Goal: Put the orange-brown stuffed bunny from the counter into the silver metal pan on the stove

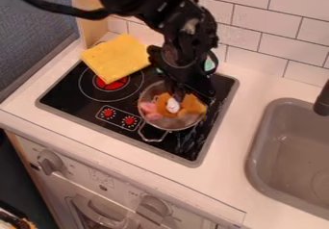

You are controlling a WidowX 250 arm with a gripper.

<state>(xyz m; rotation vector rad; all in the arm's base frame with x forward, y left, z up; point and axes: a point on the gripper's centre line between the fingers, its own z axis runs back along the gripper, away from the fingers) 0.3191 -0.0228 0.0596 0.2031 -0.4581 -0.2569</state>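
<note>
The black gripper hangs over the back part of a round silver metal pot on the black stove top. Inside the pot lies an orange-brown stuffed toy with pink and white parts. The gripper is nearest to the white part, and whether they touch is unclear. A folded yellow cloth rests over the stove's back left corner, partly over a red burner mark.
A grey sink with a dark faucet is on the right. Behind the stove stands a white tiled wall. A light green thing shows partly behind the arm. Oven knobs line the counter's front.
</note>
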